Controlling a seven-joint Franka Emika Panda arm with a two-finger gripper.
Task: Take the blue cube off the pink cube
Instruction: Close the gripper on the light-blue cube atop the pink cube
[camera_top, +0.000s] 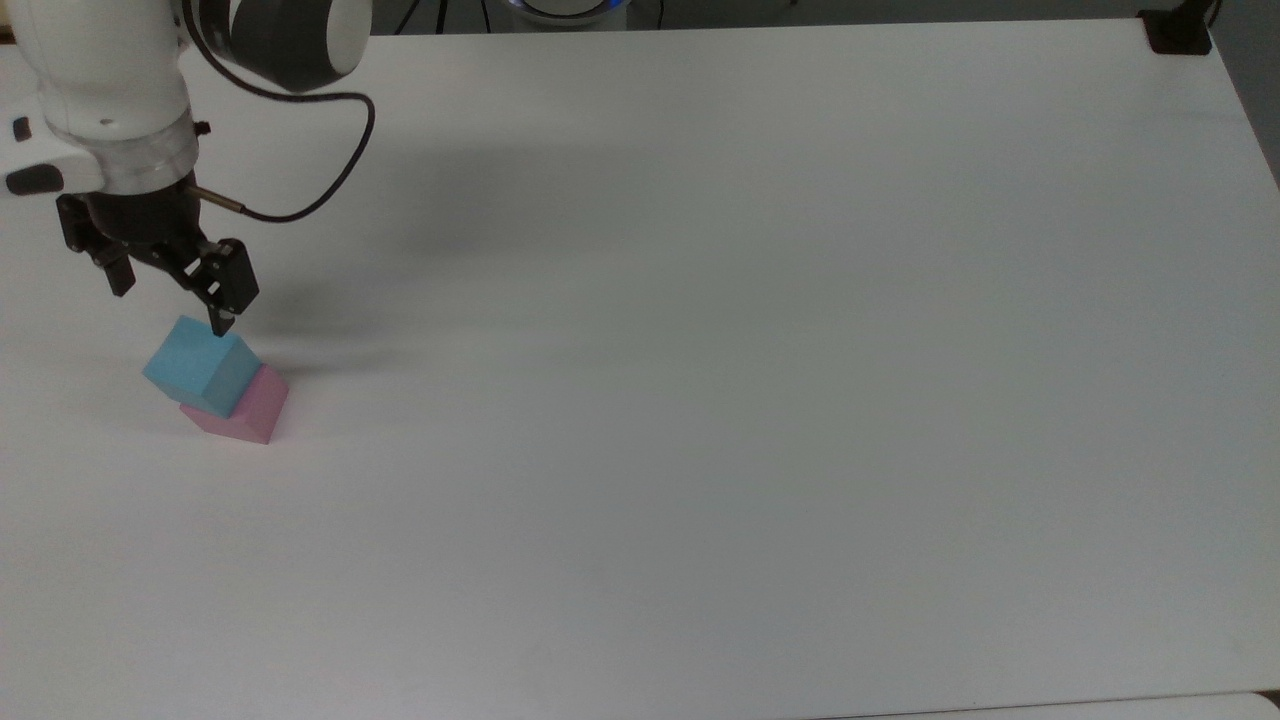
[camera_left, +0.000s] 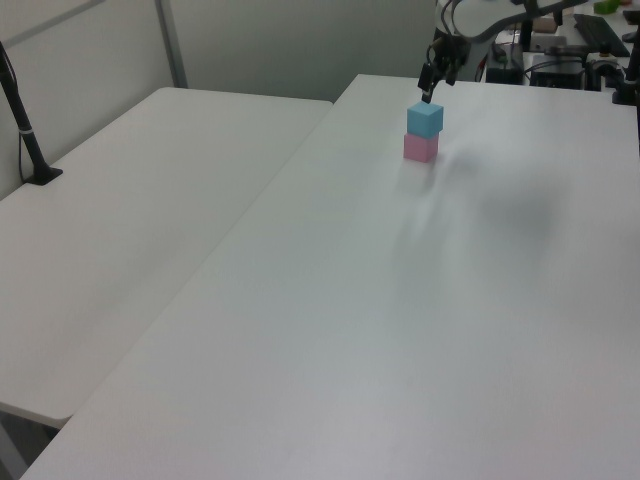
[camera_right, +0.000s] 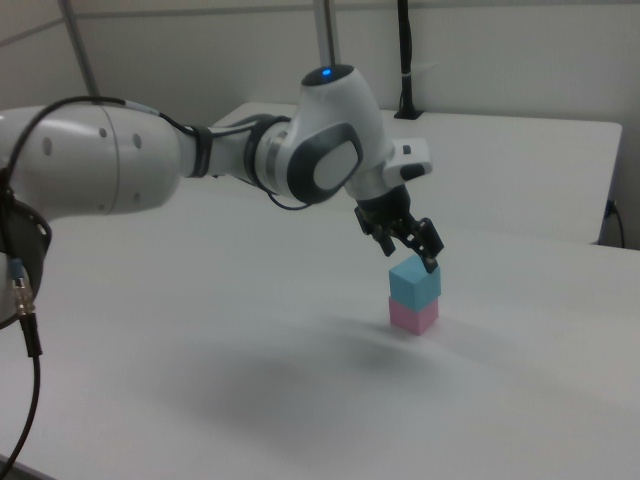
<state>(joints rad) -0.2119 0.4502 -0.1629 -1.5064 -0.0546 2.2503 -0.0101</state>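
Note:
The blue cube (camera_top: 202, 365) (camera_left: 425, 118) (camera_right: 414, 282) sits stacked on the pink cube (camera_top: 250, 408) (camera_left: 420, 148) (camera_right: 412, 316) near the top view's left edge of the white table (camera_top: 700, 400). My gripper (camera_top: 170, 305) (camera_left: 436, 84) (camera_right: 409, 255) hangs just above the blue cube, open, with nothing between its black fingers. One fingertip (camera_top: 220, 325) is close over the cube's upper edge without touching it.
A second white table (camera_left: 130, 210) adjoins on the left view's left, with a black post (camera_left: 25, 130) clamped to it. A black clamp (camera_top: 1178, 35) sits at the top view's far right corner. A cable (camera_top: 330, 170) loops off the arm's wrist.

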